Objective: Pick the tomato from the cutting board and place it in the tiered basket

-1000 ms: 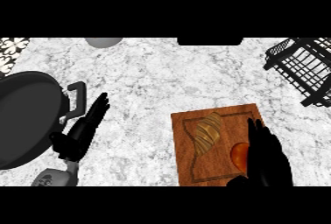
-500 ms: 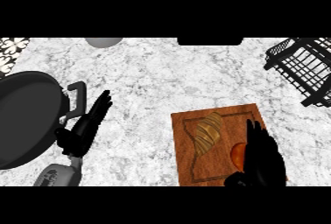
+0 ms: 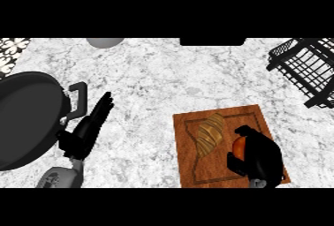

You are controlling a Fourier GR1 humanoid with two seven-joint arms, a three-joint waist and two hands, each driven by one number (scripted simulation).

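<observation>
A wooden cutting board [image 3: 195, 128] lies at the lower right of the counter. The red-orange tomato [image 3: 238, 147] sits on its right half, mostly hidden. My right hand [image 3: 261, 156] is over it, fingers curled round its right side and the thumb at its lower left. A croissant [image 3: 209, 134] lies on the board just left of the tomato. The black wire tiered basket [image 3: 305, 66] stands at the upper right, apart from the board. My left hand [image 3: 88, 128] rests at the left with straight fingers pointing up, holding nothing.
A large black pan [image 3: 26, 119] fills the left edge, its handle [image 3: 78, 99] next to my left hand. A grey round object [image 3: 104, 42] and a dark shape [image 3: 212, 42] sit at the far edge. Bare marble lies between board and basket.
My right hand's straight fingers have bent and closed round the tomato. The left hand has barely moved.
</observation>
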